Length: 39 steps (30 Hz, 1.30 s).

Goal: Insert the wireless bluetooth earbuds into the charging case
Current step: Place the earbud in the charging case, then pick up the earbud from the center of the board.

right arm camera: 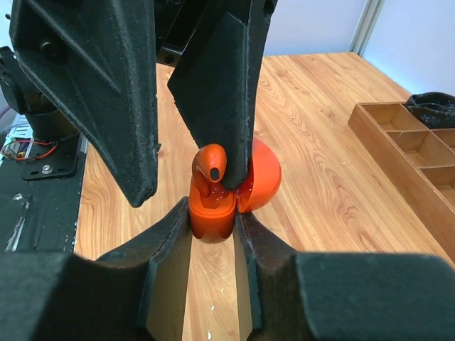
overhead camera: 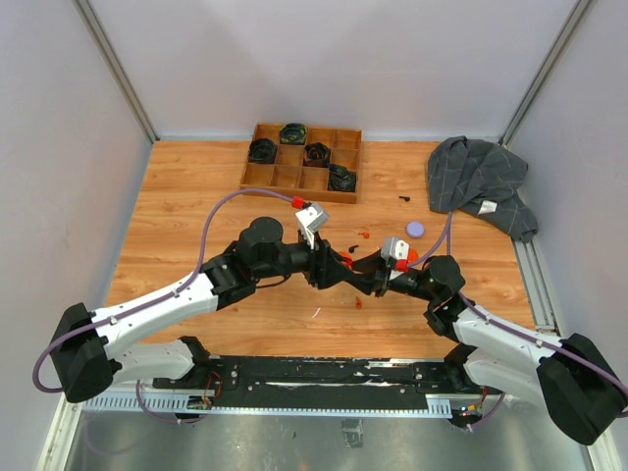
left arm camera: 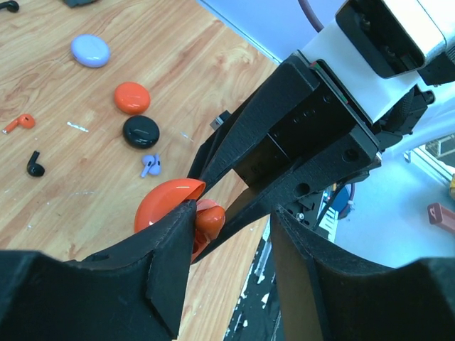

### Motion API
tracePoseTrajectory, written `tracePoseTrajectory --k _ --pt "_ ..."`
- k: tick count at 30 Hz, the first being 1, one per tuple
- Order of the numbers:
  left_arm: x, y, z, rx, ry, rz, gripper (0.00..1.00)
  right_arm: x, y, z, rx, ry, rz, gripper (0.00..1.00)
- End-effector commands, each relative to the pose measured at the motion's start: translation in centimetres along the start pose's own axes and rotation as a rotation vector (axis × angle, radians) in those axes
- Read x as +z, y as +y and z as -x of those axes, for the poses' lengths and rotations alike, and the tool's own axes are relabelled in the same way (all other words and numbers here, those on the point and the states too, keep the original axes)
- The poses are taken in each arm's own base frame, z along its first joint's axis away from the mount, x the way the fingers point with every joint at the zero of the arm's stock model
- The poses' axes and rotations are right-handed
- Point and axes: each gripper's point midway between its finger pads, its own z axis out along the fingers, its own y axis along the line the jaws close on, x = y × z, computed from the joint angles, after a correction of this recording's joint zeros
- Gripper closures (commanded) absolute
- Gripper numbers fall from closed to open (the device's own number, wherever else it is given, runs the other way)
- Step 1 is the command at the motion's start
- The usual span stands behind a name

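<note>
My right gripper (right arm camera: pixel 213 213) is shut on the base of an orange charging case (right arm camera: pixel 212 220) held above the table, with its lid (right arm camera: pixel 264 174) swung open to the right. An orange earbud (right arm camera: pixel 211 165) stands in the case's well, head end up. My left gripper (left arm camera: pixel 233 213) reaches in from opposite and is open. One of its fingers (right arm camera: pixel 220 85) touches the earbud (left arm camera: pixel 210 219), the other stands well apart. In the top view both grippers meet mid-table (overhead camera: pixel 351 265). Loose on the wood lie a lavender earbud (left arm camera: pixel 150 165), a black earbud (left arm camera: pixel 35 165) and another orange earbud (left arm camera: pixel 20 123).
Closed cases lie on the table: lavender (left arm camera: pixel 90 50), orange (left arm camera: pixel 131 98), black (left arm camera: pixel 141 131). A wooden compartment tray (overhead camera: pixel 265 177) with dark items stands at the back. A grey cloth (overhead camera: pixel 481 183) lies at the back right. The black rail (overhead camera: pixel 324 371) runs along the near edge.
</note>
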Motion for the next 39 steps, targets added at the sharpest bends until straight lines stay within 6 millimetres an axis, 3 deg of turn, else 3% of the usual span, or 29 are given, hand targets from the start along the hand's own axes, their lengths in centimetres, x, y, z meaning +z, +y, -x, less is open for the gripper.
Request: tracePoseTrajectory --k 1,15,24,28,33,39 --pt "0.2 -0.2 1.2 0.050 -0.039 -0.003 0.48 0.5 0.8 2.6 -0.035 -0.065 0.074 0.93" --pt "0.0 -0.6 3.7 0.108 -0.124 0.000 0.33 0.8 0.3 1.6 -0.005 -0.035 0.058 0.93" --pt "-2.0 -0.2 6.1 0.109 -0.237 0.077 0.25 0.9 -0.3 0.9 0.006 -0.013 0.025 0.93" --pt "-3.1 0.4 6.0 0.086 -0.246 0.125 0.25 0.9 -0.5 0.7 0.009 -0.010 0.014 0.94" --pt "-5.1 2.3 5.3 0.026 -0.251 0.254 0.25 0.8 -0.9 0.5 0.007 -0.004 -0.011 0.94" --pt "-8.4 7.9 3.7 -0.085 -0.260 0.576 0.20 0.5 -2.0 0.0 0.001 0.019 -0.077 0.94"
